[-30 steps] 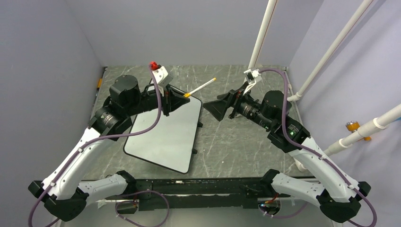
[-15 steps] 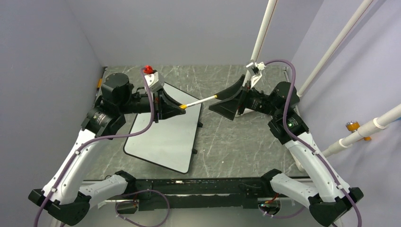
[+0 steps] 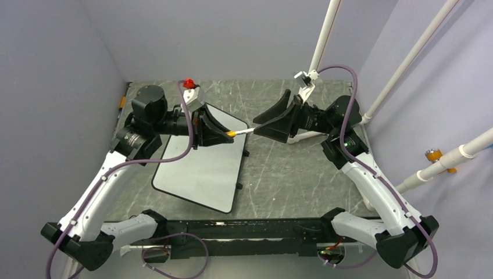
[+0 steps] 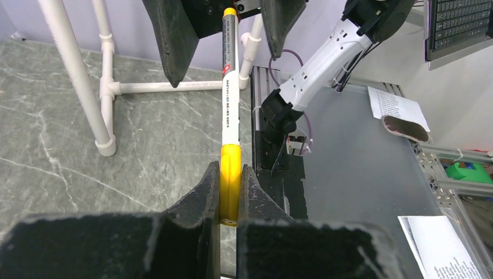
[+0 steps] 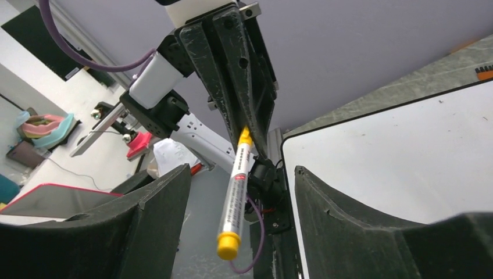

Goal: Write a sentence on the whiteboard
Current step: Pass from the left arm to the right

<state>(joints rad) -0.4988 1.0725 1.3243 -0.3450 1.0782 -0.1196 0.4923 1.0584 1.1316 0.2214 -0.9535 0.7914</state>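
1. Grey marbled table, lavender walls; the whiteboard lies flat on the table's left half, under the left arm.
2. Left gripper is clamped on the yellow end of a marker (white barrel, held up off the board).
3. Right gripper has its jaws wide, one either side of the marker's far end, not touching it.

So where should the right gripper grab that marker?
On the bare white barrel of the marker, near its free yellow end, coming in end-on. The left gripper clamps the other yellow end, and the marker points straight between the open fingers of the right gripper.
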